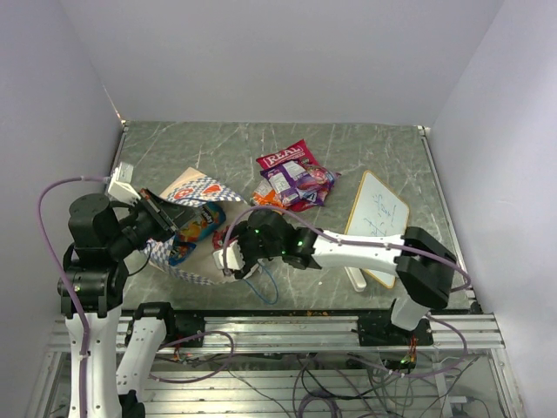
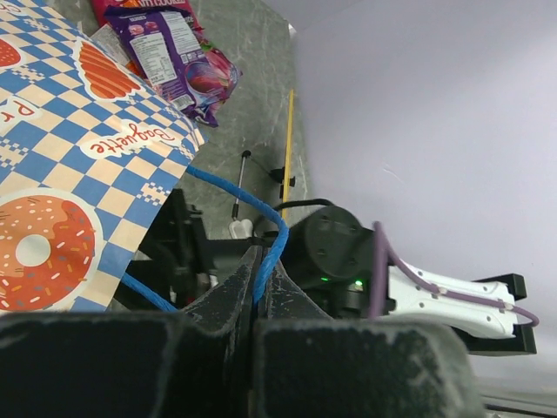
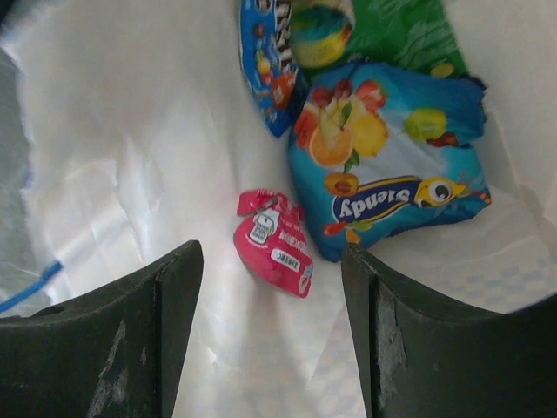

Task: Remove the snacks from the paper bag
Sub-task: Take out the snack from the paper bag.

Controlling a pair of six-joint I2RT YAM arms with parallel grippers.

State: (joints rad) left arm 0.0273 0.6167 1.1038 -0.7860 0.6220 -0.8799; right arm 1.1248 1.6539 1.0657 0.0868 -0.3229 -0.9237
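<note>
The checkered paper bag (image 1: 202, 188) lies on its side at the left, mouth toward the right arm. My left gripper (image 2: 258, 287) is shut on its blue string handle (image 2: 270, 248), holding the bag's edge up. My right gripper (image 3: 271, 254) is open inside the bag's mouth (image 1: 228, 258), over the cream lining (image 3: 130, 131). A small red packet (image 3: 277, 254) lies just past its fingertips, untouched. Beyond it lie a blue-green fruit packet (image 3: 387, 174), a blue packet (image 3: 264, 61) and a green one (image 3: 392, 30). More snacks, a red bag (image 1: 287, 158) and a purple packet (image 1: 291, 181), lie piled on the table.
A wood-framed whiteboard (image 1: 376, 222) lies on the table right of the snack pile, close to the right arm's elbow. The bag's second blue handle (image 1: 268, 287) trails on the table near the front edge. Grey walls close in the table on three sides.
</note>
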